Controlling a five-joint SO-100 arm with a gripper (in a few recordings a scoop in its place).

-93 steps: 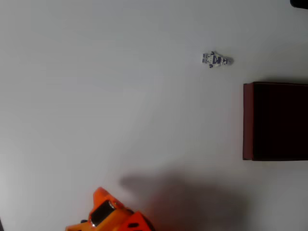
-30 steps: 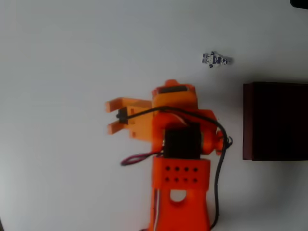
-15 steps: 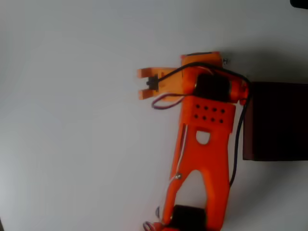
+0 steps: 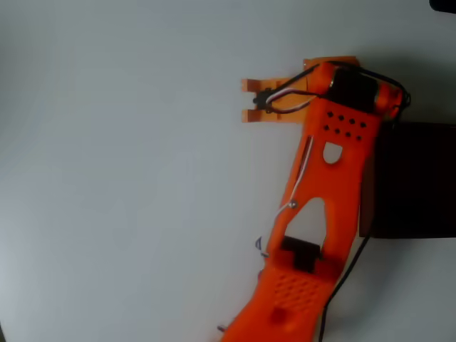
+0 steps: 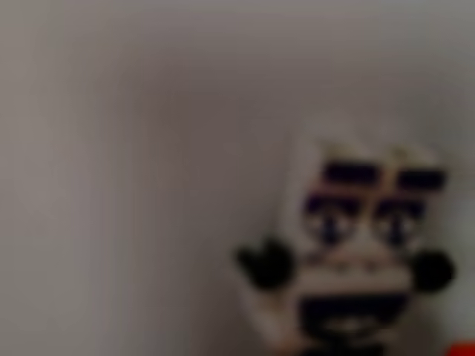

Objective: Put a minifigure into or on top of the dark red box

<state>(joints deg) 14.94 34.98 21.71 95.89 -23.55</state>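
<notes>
The minifigure (image 5: 356,252) fills the lower right of the wrist view, very close and blurred: white body, dark markings, black hands. From overhead it lies hidden under my orange arm. The dark red box (image 4: 417,178) stands at the right edge of the overhead view, with its left wall partly behind the arm. My gripper head (image 4: 331,75) hangs over the spot just above and left of the box's top-left corner. Its fingers point down and are covered by the wrist, so their gap does not show. A small orange bit (image 5: 462,348) sits in the wrist view's bottom right corner.
The white table (image 4: 107,178) stretches bare to the left of the arm. The arm's long orange link (image 4: 324,185) and black cable (image 4: 349,271) run from the bottom edge up along the box's left side. A dark object (image 4: 443,4) pokes in at the top right corner.
The arm came in from the bottom edge and swung up and to the right. Its head now covers the minifigure, which lay in plain sight earlier.
</notes>
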